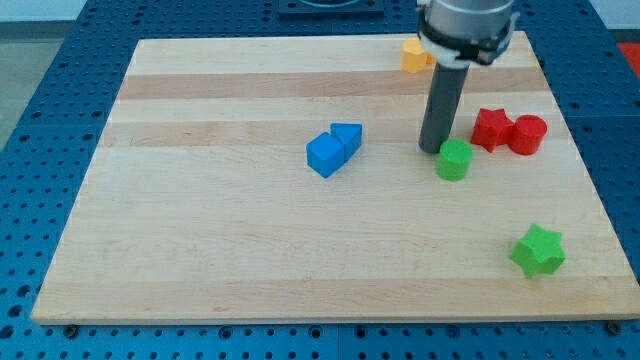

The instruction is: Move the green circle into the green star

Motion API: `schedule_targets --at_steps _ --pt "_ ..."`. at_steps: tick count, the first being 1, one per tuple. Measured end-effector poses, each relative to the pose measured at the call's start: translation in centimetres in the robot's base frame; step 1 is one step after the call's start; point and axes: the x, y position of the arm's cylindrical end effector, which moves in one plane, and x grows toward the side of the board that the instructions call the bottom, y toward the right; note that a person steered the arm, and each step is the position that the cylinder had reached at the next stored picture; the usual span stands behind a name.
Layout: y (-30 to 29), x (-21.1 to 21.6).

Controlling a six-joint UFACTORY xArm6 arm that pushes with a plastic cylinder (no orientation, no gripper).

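The green circle (454, 160) lies on the wooden board right of centre. The green star (538, 251) lies near the board's lower right corner, well apart from the circle. My tip (433, 149) rests on the board just left of and slightly above the green circle, close to or touching its upper left edge. The dark rod rises from there to the arm's head at the view's top.
A red star (490, 129) and a red circle (527, 134) sit side by side just right of the rod. A blue cube (324, 155) and a blue triangle (347, 136) touch near the centre. A yellow block (414, 55) sits at the top, partly hidden by the arm.
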Motion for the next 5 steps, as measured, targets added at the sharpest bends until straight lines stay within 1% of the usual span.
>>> schedule_targets --at_steps 1,2,3,4,5 --pt "-0.2 3.8" --pt "-0.3 5.8" --pt "-1.9 5.0" --pt "-2.4 2.4" --pt "0.2 4.7"
